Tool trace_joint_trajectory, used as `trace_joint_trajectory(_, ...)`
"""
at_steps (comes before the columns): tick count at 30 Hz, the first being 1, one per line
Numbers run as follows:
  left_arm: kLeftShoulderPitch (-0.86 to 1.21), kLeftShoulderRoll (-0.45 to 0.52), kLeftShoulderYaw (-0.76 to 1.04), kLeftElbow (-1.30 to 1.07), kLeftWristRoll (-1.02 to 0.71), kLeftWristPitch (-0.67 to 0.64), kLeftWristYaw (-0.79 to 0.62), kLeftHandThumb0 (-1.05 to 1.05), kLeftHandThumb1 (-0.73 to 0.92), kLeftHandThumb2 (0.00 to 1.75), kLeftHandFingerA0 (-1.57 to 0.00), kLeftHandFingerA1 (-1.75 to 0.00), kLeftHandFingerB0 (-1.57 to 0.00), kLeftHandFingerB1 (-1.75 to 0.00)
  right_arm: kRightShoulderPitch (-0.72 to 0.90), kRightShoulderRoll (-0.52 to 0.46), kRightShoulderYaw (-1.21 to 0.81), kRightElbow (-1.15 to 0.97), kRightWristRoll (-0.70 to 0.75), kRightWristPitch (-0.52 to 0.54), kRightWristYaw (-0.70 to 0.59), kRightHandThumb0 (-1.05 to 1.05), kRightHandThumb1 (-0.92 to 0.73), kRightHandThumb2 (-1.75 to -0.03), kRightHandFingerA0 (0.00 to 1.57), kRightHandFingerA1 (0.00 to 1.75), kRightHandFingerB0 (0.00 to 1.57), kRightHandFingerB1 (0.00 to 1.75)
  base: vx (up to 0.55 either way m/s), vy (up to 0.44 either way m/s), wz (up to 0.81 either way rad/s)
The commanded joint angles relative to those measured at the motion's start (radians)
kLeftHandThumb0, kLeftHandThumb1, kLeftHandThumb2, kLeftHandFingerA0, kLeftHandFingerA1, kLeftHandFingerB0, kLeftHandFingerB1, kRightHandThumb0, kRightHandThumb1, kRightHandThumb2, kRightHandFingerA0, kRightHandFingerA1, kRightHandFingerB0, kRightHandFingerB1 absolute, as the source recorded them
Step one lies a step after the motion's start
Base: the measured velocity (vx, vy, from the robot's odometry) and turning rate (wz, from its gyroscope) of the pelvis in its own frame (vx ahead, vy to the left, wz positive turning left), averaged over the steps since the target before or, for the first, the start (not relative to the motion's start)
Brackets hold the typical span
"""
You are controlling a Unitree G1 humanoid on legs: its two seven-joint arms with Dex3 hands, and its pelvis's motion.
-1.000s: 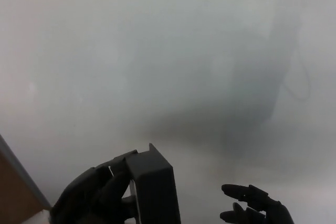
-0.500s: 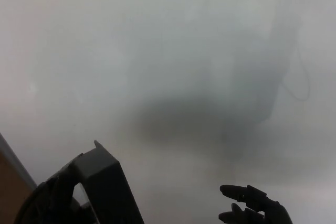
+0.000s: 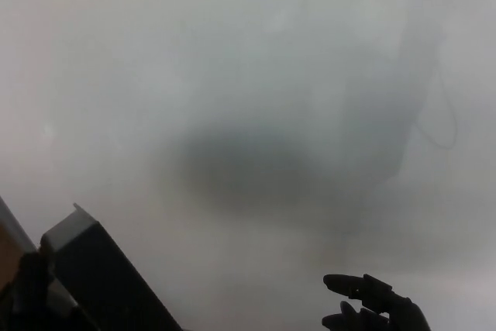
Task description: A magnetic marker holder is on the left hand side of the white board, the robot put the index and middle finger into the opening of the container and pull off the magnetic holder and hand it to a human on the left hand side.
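Already off board, dark grey boxy magnetic marker holder [image 3: 97,277] sat at lower left corner, long axis tilted, top leaning left toward frame edge. Left hand [image 3: 27,300] just beside it on left, mostly cut off; fingers hard to make out, but holding the holder. Right hand [image 3: 372,308] well apart at lower right, fingers spread, holding nothing. White glossy whiteboard [image 3: 248,75] filled background, hazy. Person not visible.

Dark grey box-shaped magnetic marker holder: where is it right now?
Head view, bottom-left corner: the dark grey box-shaped magnetic marker holder is held tilted in the left hand, off the whiteboard, far left of the right hand.
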Motion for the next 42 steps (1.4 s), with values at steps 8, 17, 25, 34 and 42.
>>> trace_joint_trajectory(8, 0.045, 0.012, 0.172, -0.123, -0.938, -0.017, 0.382, -0.74, 0.67, 0.98, -0.85, -1.32, -0.60, -1.13, -0.017, -0.065, 0.013, 0.035, -0.059, 0.047, -0.097, -0.56, -0.80, -0.64, 0.79, 0.58, 0.64, 0.49, 0.00, 0.000, 0.00)
trace_joint_trajectory(17, 0.024, 0.002, 0.209, -0.108, -0.877, -0.030, 0.320, -0.68, 0.55, 0.92, -0.54, -0.71, -0.34, -0.48, -0.013, -0.064, 0.016, 0.039, -0.067, 0.047, -0.102, -0.57, -0.81, -0.64, 0.79, 0.58, 0.64, 0.49, 0.00, 0.000, 0.00)
trace_joint_trajectory(25, -0.042, 0.011, 0.183, 0.010, -0.699, 0.048, 0.045, -1.05, 0.62, 1.04, -0.36, -0.47, -0.03, -0.08, -0.013, -0.061, 0.022, 0.040, -0.079, 0.041, -0.117, -0.56, -0.81, -0.64, 0.80, 0.60, 0.65, 0.49, 0.00, 0.000, 0.00)
trace_joint_trajectory(34, -0.051, 0.014, 0.161, -0.002, -0.723, 0.064, 0.049, -1.05, 0.62, 1.06, -0.46, -0.48, -0.09, -0.21, -0.027, -0.062, 0.032, 0.043, -0.091, 0.041, -0.133, -0.55, -0.80, -0.64, 0.81, 0.60, 0.65, 0.49, 0.00, 0.000, 0.00)
trace_joint_trajectory(42, -0.014, 0.014, 0.150, -0.001, -0.743, 0.073, 0.038, -1.04, 0.61, 1.02, -0.45, -0.47, -0.10, -0.23, -0.009, -0.068, 0.042, 0.036, -0.093, 0.041, -0.142, -0.56, -0.80, -0.64, 0.80, 0.59, 0.65, 0.49, 0.00, 0.000, 0.00)
